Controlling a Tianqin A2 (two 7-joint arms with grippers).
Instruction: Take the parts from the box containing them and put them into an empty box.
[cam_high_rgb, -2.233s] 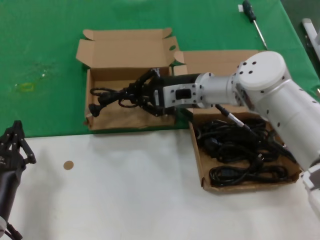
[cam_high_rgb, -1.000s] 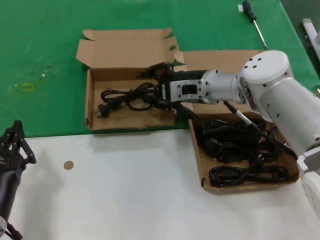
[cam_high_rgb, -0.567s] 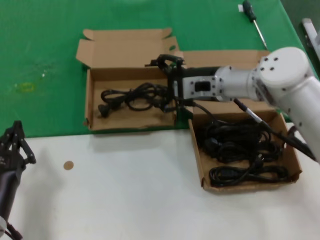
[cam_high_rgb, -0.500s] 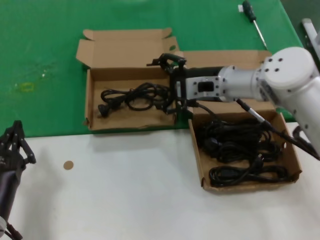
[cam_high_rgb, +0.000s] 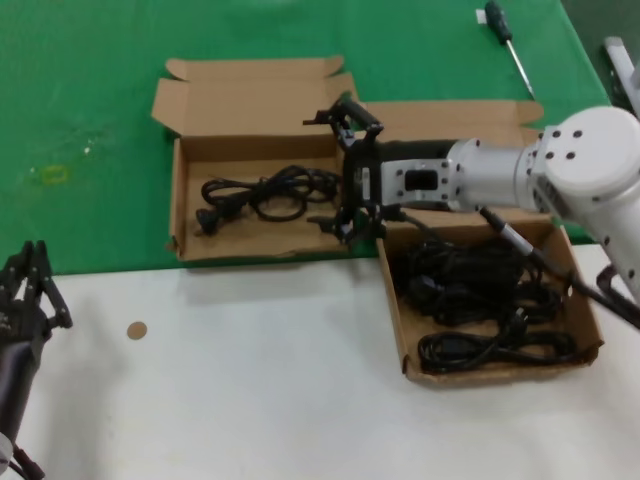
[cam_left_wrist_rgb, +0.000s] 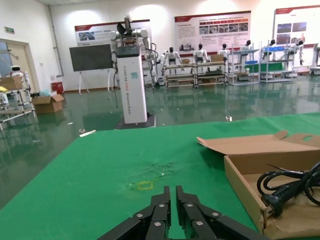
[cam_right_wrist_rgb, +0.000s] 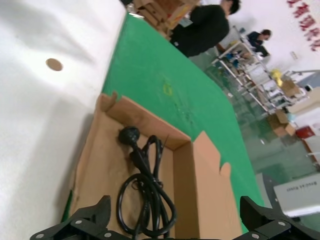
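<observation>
At three o'clock of the left box (cam_high_rgb: 255, 205), where one cord (cam_high_rgb: 265, 192) lies released, the right tool (cam_high_rgb: 345, 170) hangs spread wide and empty, so the next move is to the cords (cam_high_rgb: 485, 300) in the full box (cam_high_rgb: 400, 320) at five o'clock; the left tool (cam_high_rgb: 25, 290) sits parked, fingers together.

A glossy dark-green hall floor (cam_left_wrist_rgb: 60, 130) reflects overhead light. White walls carry printed display boards (cam_left_wrist_rgb: 212, 27). A white pillar-shaped robot (cam_left_wrist_rgb: 134, 82) stands beside metal shelving racks (cam_left_wrist_rgb: 200, 70).

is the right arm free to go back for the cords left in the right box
Probably yes: the right pincer is open and empty beside that box, whose cords lie uncovered.
</observation>
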